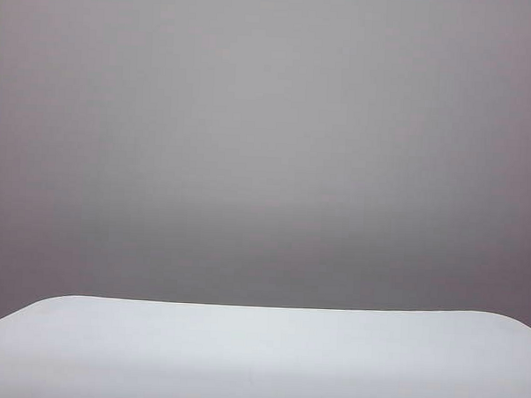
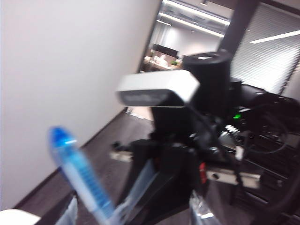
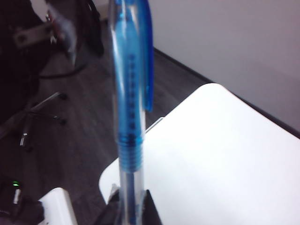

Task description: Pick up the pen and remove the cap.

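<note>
The pen (image 3: pixel 129 140) stands upright in my right gripper (image 3: pixel 130 211), which is shut on its clear lower barrel above the white table (image 3: pixel 225 154). The cap (image 3: pixel 133 61), with its blue clip, sits on the pen's upper part, and its tip runs out of frame. My left gripper (image 2: pixel 136 213) is open, its taped fingers (image 2: pixel 70 211) spread wide. Between them rises a blurred translucent blue tube (image 2: pixel 84 178) with a solid blue end. I cannot tell whether it is pen or cap, or whether it touches a finger. The exterior view shows only the table (image 1: pixel 259 357), with no gripper and no pen.
The left wrist view looks back at a white camera (image 2: pixel 157 91) on my black right arm, with cables behind. A chair base (image 3: pixel 37 112) stands on the dark floor beside the table's rounded corner. A rounded white surface (image 3: pixel 56 206) lies well below the right gripper.
</note>
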### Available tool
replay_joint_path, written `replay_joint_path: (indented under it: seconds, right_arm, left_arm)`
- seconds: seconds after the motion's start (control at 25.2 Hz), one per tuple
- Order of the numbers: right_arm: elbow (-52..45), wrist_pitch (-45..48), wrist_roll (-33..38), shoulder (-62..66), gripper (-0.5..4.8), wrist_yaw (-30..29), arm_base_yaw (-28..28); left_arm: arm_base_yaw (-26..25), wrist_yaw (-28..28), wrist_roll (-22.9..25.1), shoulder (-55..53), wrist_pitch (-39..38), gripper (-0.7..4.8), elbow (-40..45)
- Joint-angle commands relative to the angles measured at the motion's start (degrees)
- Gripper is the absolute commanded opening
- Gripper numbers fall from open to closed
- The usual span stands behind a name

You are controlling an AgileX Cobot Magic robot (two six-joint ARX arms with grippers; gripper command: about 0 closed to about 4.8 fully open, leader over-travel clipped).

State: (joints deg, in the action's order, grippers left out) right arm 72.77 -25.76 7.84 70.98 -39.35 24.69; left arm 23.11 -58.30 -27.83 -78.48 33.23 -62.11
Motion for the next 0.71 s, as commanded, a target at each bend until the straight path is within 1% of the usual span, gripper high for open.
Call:
replay_joint_path:
  seconds: [0.04, 0.12, 0.16, 0.24, 0.36, 0.4, 0.44, 0.48, 0.56, 0.71]
  right_arm:
    - [0.33, 3.32, 1.51, -0.26, -0.02, -2.36, 0.74]
    - [0.33, 4.17, 1.49, -0.26, -0.01, -2.71, 1.18]
    - [0.33, 4.57, 1.49, -0.26, -0.01, -3.06, 1.6]
    - [0.31, 4.57, 1.46, -0.11, -0.02, -2.97, 3.58]
    - [0.26, 3.89, 0.92, -0.07, -0.01, -2.75, 4.2]
    - [0.24, 3.19, 0.61, 0.2, -0.01, -2.47, 4.2]
    - [0.22, 1.88, -0.48, 0.24, -0.01, -1.29, 4.17]
    - [0.22, 0.5, -2.19, 0.24, -0.01, 0.5, 4.17]
    - [0.22, -0.57, -2.38, 0.26, -0.01, 1.66, 4.2]
    - [0.22, -0.96, -2.38, 0.31, -0.01, 1.92, 4.2]
  left_arm:
    - [2.19, 2.1, -0.46, -1.51, 0.74, 3.11, -0.22]
    - [3.41, 3.32, -1.4, -2.75, 0.74, 3.11, -0.22]
    - [3.72, 4.79, -1.62, -4.09, 0.74, 3.11, -0.22]
    - [4.37, 6.71, -2.86, -5.92, 0.81, 3.11, -0.22]
    - [4.37, 6.6, -3.1, -6.78, 2.34, 3.1, -0.22]
    - [4.35, 5.88, -4.61, -6.75, 4.48, 3.1, -0.22]
    - [4.31, 5.49, -7.23, -6.75, 7.56, 3.1, -0.22]
    - [4.31, 5.44, -8.39, -6.75, 9.92, 3.1, -0.22]
    - [4.31, 5.55, -9.11, -6.75, 11.04, 3.1, -0.22]
    - [4.31, 5.55, -9.07, -6.78, 10.97, 3.09, -0.22]
